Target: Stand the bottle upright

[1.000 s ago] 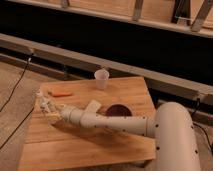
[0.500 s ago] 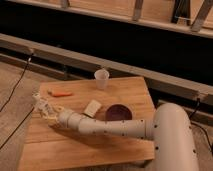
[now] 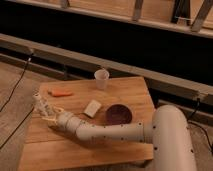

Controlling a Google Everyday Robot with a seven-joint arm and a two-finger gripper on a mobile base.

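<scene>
The bottle [image 3: 41, 106] is a small clear one with a white cap on top. It stands nearly upright, leaning a little, at the left edge of the wooden table [image 3: 115, 145]. My gripper [image 3: 50, 116] is at the bottle's lower part, on its right side, and is shut on it. My white arm [image 3: 100, 131] reaches leftward across the table's front half to it. The bottle's base is hidden behind the gripper.
A white paper cup [image 3: 101, 78] stands at the table's back edge. An orange object [image 3: 61, 93] lies at the back left. A flat beige block [image 3: 92, 108] and a dark round dish [image 3: 119, 114] sit mid-table. The table top ends just left of the bottle.
The gripper with the bottle has shifted slightly left and toward the front, and the bottle now stands more upright. The other objects have not moved.
</scene>
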